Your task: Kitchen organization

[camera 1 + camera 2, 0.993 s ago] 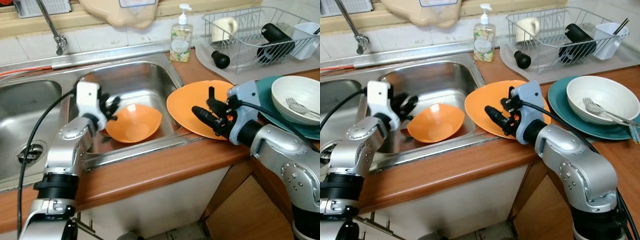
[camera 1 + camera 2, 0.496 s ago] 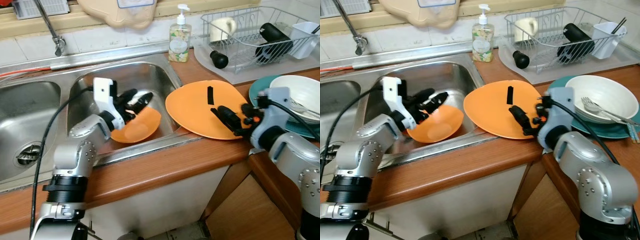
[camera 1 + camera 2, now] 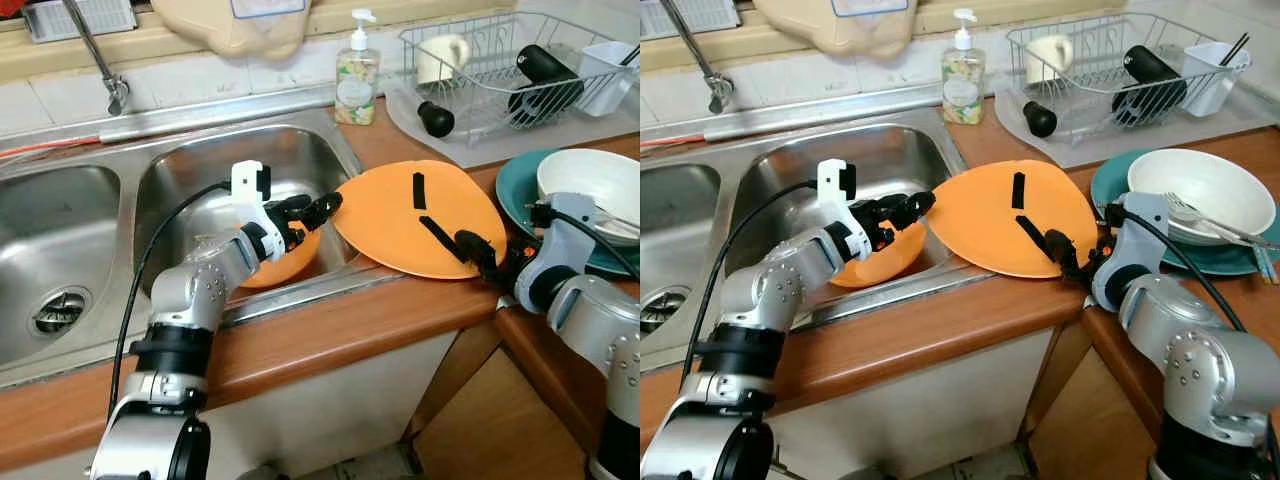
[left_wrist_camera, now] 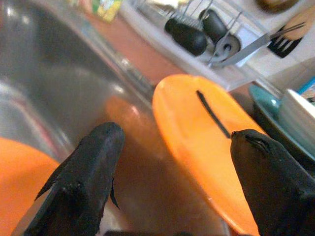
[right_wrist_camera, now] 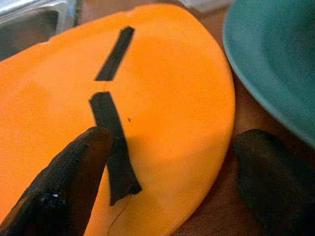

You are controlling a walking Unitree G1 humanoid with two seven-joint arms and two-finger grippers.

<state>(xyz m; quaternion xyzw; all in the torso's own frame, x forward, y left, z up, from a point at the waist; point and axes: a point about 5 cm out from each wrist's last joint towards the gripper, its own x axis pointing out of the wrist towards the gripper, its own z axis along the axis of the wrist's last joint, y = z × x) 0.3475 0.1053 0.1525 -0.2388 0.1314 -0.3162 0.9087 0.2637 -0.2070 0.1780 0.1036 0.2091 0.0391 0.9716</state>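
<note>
Orange plate [image 3: 405, 215]: tilted on the sink rim [image 3: 300, 292], edge exposed for gripping.
Left pincer [image 3: 308, 210]: open, empty, reaching towards it.
Right pincer [image 5: 172, 172]: open, straddling its near edge.

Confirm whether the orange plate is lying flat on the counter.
No. The orange plate is tilted, its left edge overhanging the sink rim beside the orange bowl.
</note>
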